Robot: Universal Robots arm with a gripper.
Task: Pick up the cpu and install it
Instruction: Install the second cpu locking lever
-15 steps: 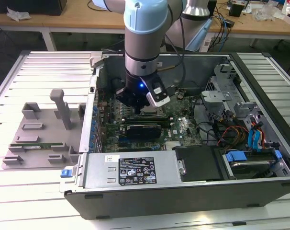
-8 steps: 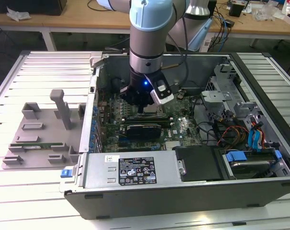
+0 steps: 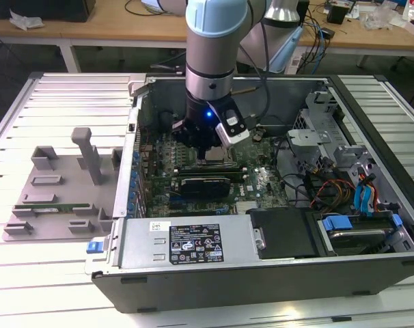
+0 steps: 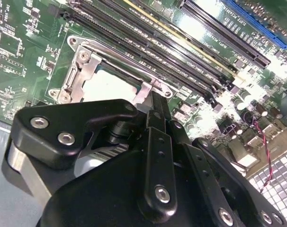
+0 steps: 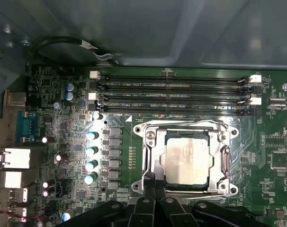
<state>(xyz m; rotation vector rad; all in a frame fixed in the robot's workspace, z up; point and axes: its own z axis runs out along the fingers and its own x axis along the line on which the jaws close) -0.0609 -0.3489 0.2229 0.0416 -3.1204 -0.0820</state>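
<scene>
An open computer case (image 3: 261,273) lies on a slatted metal tabletop (image 3: 63,109), with a grey plastic tray (image 3: 57,198) beside it toward the exterior view's left, and the robot arm (image 3: 210,61) reaches down into the case over the green motherboard (image 5: 63,137). The gripper (image 5: 155,196) hangs just above the metal socket frame (image 5: 148,156) near the memory slots (image 5: 172,92); its fingers are closed, and nothing is seen held. The cpu (image 5: 187,160) lies flat inside that socket frame, silver top up.
</scene>
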